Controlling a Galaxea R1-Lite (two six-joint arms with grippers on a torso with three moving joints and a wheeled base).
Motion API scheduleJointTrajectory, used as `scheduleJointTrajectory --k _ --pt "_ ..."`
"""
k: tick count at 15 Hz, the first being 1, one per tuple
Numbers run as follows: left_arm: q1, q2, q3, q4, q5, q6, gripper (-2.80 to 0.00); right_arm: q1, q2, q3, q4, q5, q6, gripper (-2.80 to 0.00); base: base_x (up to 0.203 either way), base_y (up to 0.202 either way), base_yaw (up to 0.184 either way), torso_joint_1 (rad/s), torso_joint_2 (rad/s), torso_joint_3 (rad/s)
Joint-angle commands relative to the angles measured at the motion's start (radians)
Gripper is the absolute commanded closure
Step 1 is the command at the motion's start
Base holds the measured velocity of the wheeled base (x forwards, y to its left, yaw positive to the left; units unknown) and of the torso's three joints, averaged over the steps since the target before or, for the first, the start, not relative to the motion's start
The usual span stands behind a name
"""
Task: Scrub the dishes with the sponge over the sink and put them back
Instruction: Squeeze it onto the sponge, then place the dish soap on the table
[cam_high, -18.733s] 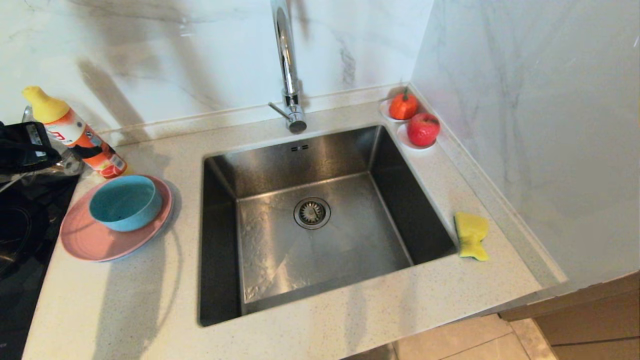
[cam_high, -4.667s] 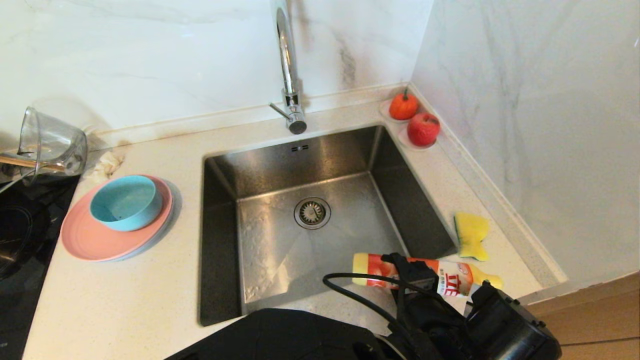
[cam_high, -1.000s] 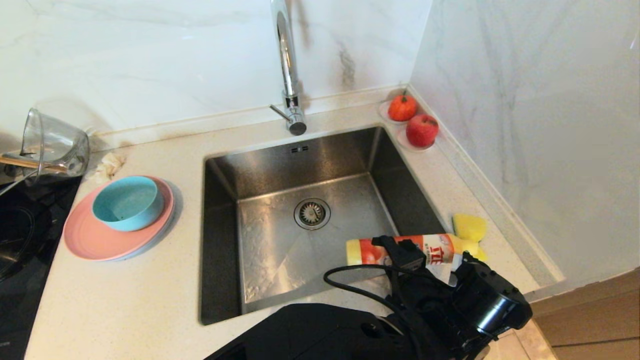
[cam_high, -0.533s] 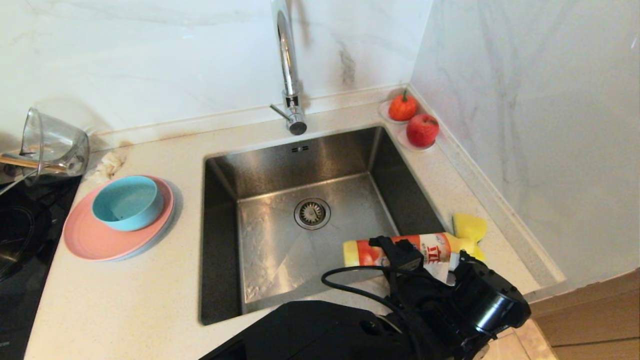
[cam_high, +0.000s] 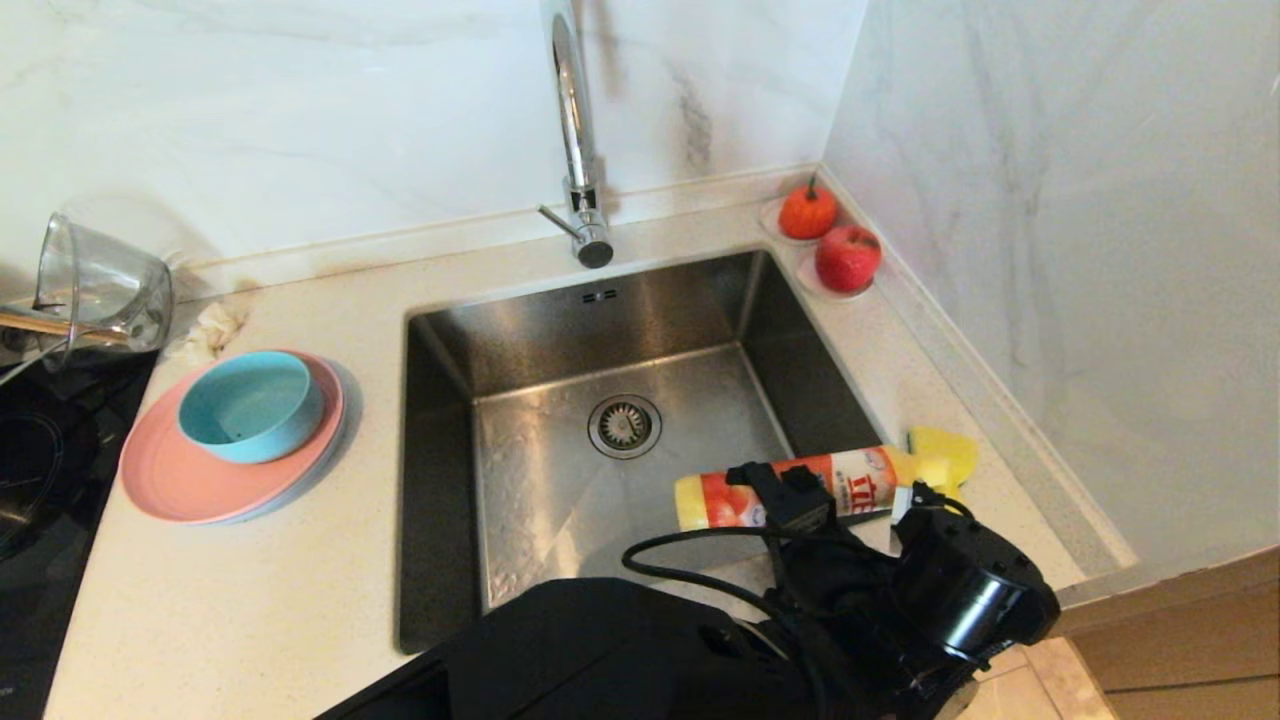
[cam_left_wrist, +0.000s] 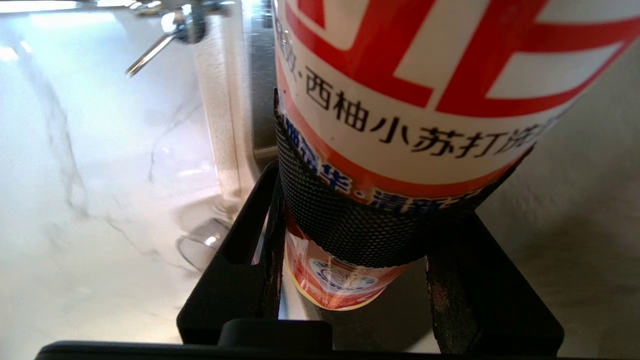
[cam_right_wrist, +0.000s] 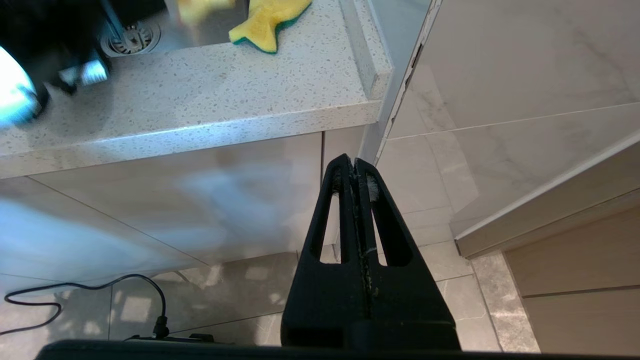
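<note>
Over the sink's right edge: my left gripper (cam_high: 800, 500) carries the detergent bottle (cam_high: 790, 488) lying level, its yellow cap toward the sponge (cam_high: 945, 450).
Left fingers: clamped around the bottle's body; the left wrist view shows the mesh pads (cam_left_wrist: 320, 210) pressed against the label, holding it at mid-length so it balances.
Why level: I judge the bottle is being brought nozzle-first to the sponge so soap can be squeezed onto it before any scrubbing.
Sponge: on the desk (cam_high: 250, 600) at the right edge, just beside the sink (cam_high: 620, 470); the cap partly hides it from the head view, so I cannot tell whether nozzle and sponge touch.
Right gripper (cam_right_wrist: 356, 172): parked in front of the desk's front edge, over the floor, fingers closed on nothing.
Dishes: the teal bowl (cam_high: 250, 405) sits in the pink plate (cam_high: 180, 480), with a grey-blue plate's rim (cam_high: 340, 440) showing beneath, stacked at the desk's left side, well apart from the sink and not yet scrubbed.
Also present: faucet (cam_high: 575, 130) at the back edge, glass jug (cam_high: 95, 295) tilted at the far left, two red fruits (cam_high: 830, 240) in the back right corner.
</note>
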Motion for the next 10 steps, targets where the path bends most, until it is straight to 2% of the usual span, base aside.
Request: scheduleJointTrajectory --k 1,5,10 --pt "-0.011 -0.057 0.003 -0.080 0.011 0.008 0.00 0.000 0.000 0.000 0.000 0.000 0.000 0.00 0.000 0.000 0.000 0.000 0.00 0.000" --pt "-0.035 -0.117 -0.006 -0.212 0.009 0.015 0.00 0.000 0.000 0.000 0.000 0.000 0.000 0.00 0.000 0.000 0.000 0.000 0.00 0.000" --pt "-0.049 -0.236 -0.016 -0.318 -0.002 0.018 0.00 0.000 0.000 0.000 0.000 0.000 0.000 0.00 0.000 0.000 0.000 0.000 0.00 0.000"
